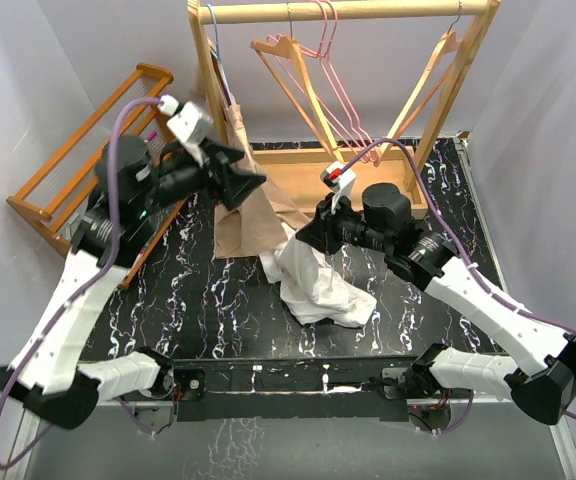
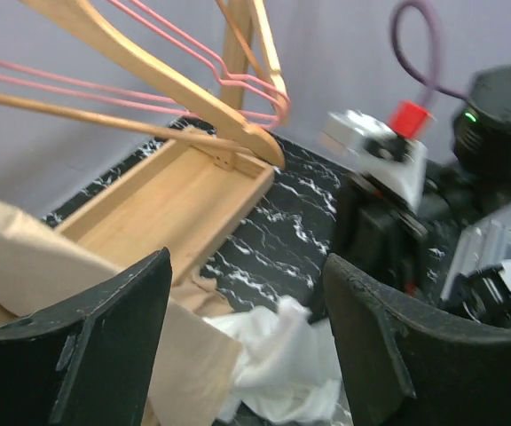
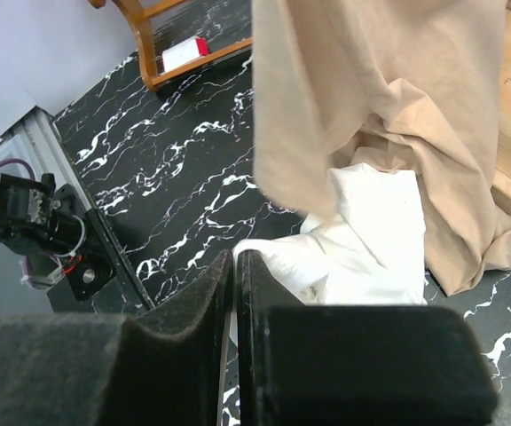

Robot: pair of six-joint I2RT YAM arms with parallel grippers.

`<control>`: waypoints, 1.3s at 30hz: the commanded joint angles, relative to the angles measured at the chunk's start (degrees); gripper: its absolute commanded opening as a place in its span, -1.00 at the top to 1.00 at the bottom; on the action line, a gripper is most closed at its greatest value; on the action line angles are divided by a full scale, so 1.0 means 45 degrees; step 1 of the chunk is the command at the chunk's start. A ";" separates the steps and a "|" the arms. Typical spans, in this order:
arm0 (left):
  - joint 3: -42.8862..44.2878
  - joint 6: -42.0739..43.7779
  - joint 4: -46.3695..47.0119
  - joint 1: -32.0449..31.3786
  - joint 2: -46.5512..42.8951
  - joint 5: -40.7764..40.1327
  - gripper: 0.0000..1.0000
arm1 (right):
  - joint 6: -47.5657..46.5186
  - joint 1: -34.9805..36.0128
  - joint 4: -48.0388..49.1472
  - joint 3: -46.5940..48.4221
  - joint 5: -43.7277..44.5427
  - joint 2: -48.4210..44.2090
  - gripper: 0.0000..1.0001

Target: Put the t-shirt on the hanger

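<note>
Top external view shows the t-shirt (image 1: 320, 288) crumpled on the black marbled table (image 1: 193, 300), at 6 o'clock from the wooden rack (image 1: 348, 12). Its upper corner is pulled up into a peak toward the right gripper (image 1: 294, 243), which sits at the shirt's 11 o'clock. In the right wrist view the jaws are pressed almost together with white cloth at their tips, so this looks like a pinch on the shirt's edge, meant to lift it free of the beige garment (image 1: 258, 215) that overlaps it. The left gripper (image 1: 255, 182) hovers at 10 o'clock from the shirt, beside the hanging beige cloth. Its wrist view shows the fingers (image 2: 105, 346) spread wide and empty, held nearly level, higher than the white fabric, probably to take a second corner. The pink hanger (image 1: 336, 100) hangs on the rail at 12 o'clock, well apart from the shirt, so the hanging itself is not yet begun.
</note>
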 commanded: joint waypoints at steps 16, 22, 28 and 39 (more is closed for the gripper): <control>-0.5697 0.0552 -0.1375 -0.0049 -0.2413 -0.0619 -0.34 | 0.0858 0.1125 0.2283 0.0004 -0.0353 0.3321 -0.04; -0.5920 0.0478 -0.2140 -0.0028 -0.2470 -0.0984 -0.44 | 0.0491 0.1125 0.1880 0.0089 0.0953 0.2456 -0.56; -0.6926 -0.0746 -0.2984 -0.0018 -0.2328 -0.2646 -0.47 | -0.0166 0.1014 0.0256 0.0098 0.2953 0.1387 -0.58; -0.8690 0.0363 -0.2911 -0.0010 -0.0749 -0.3697 -0.44 | -0.0511 0.0314 -0.0501 -0.0924 0.3906 0.1139 -0.59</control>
